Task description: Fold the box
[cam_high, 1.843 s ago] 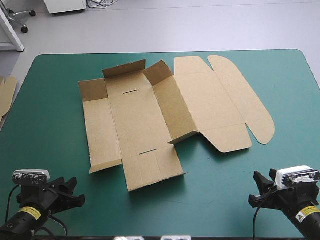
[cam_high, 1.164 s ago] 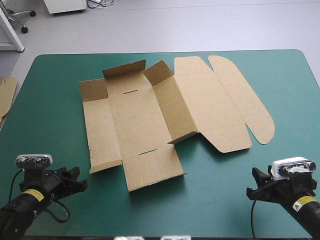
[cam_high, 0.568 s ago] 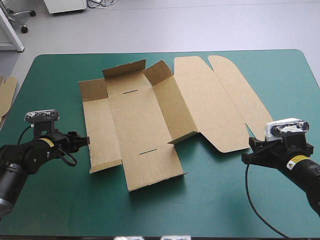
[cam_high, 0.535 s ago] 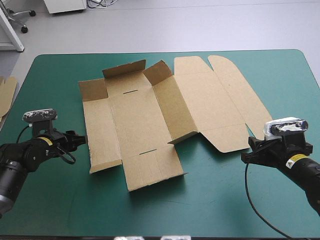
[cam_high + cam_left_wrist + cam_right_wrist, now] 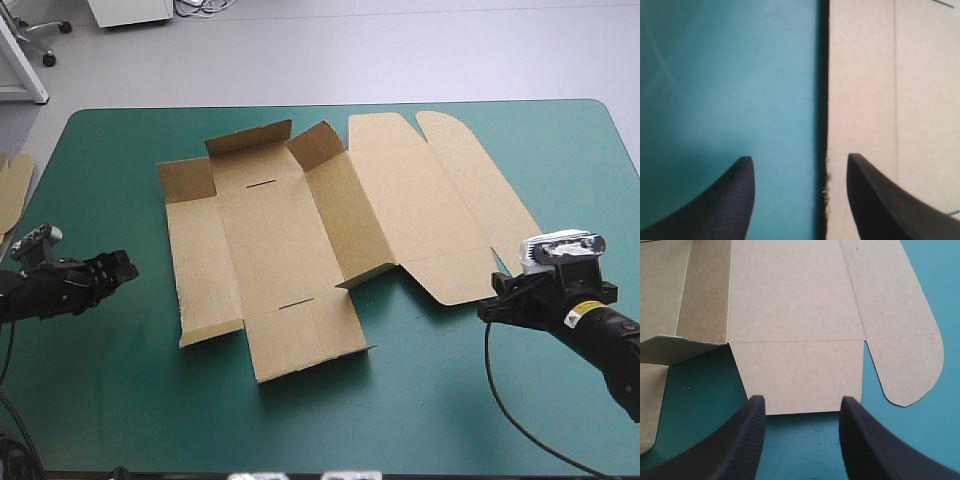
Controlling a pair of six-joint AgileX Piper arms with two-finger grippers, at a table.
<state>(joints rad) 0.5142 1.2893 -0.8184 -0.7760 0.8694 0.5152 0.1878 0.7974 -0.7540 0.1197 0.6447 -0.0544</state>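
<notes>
- The box (image 5: 300, 230) lies opened out in the middle of the high view on the teal-green cover (image 5: 100, 380). A few short walls stand up at its upper left, and its wide lid panel with rounded flaps lies flat to the upper right.
- The left gripper (image 5: 122, 267) hovers at the left of the frame, near the box's left edge but apart from it.
- In its wrist view the black fingers (image 5: 735, 200) are spread, and the box's edge (image 5: 826, 150) runs ahead between them.
- The right gripper (image 5: 487, 306) sits at the lower right, just beside the lid's near flap.
- Its jaws are spread too, with that flap (image 5: 797, 372) straight ahead.
- More board (image 5: 12, 185) shows at the table's left edge.
</notes>
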